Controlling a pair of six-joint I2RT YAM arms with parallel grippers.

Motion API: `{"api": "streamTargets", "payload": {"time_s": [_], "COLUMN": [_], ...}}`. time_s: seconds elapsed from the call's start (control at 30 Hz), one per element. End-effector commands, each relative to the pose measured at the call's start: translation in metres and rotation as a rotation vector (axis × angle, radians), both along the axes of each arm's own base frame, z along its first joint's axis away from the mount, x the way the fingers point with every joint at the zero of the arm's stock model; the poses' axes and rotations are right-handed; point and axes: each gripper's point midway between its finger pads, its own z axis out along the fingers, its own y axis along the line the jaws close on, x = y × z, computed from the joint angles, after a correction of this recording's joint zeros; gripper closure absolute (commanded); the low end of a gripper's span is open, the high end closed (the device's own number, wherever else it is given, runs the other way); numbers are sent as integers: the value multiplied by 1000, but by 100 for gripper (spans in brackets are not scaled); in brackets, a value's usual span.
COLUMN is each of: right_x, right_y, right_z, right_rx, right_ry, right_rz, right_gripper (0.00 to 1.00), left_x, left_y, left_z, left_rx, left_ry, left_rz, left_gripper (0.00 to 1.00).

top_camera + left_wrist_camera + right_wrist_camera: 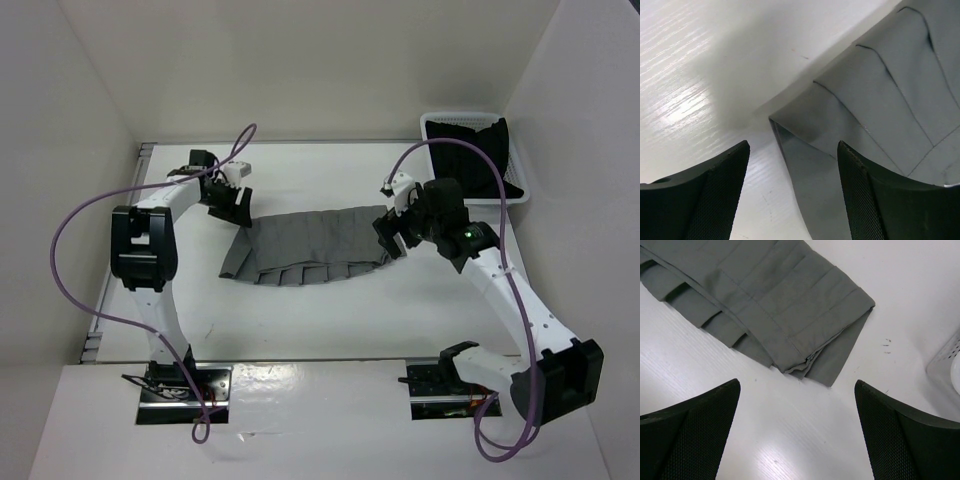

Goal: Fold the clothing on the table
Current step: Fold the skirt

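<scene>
The clothing [305, 245], a grey pleated skirt, lies folded in a long band across the middle of the table [320, 320]. My left gripper [232, 205] sits at the band's upper left end. In the left wrist view it [792, 145] is open, and the clothing's [890, 90] corner edge runs down between the two fingers without being pinched. My right gripper [395, 235] hovers at the right end. In the right wrist view it [797, 382] is open over bare table, with the clothing's [765, 295] layered corner just ahead of the fingertips.
A white mesh basket [470, 125] holding a black cloth [475, 160] stands at the back right, and its edge [947, 365] shows in the right wrist view. Upright white walls enclose the table on the left, back and right.
</scene>
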Motion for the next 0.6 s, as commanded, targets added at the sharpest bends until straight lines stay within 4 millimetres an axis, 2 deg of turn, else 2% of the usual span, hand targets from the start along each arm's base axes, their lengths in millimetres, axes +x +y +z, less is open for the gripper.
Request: {"api": "streamTargets", "payload": {"time_s": [0.0,0.37,0.5,0.57], "right_x": [-3,-7,-9,-10], "right_y": [4,2,1,1], "right_z": [21,26,32,28], "right_rx": [63,84,98,96], "right_ry": [-61,-76,-91,-82], "right_rz": [22,28,35,34], "right_gripper": [1,1,1,1], "left_x": [18,14,15,15], "left_y": [-1,-23,-19,-17], "left_z": [6,-15,-17,-17], "left_rx": [41,62,86,95], "left_ry": [-61,-23,-24,-24], "left_rz": [0,-66,-55,-51], "left_gripper": [22,25,25,26]}}
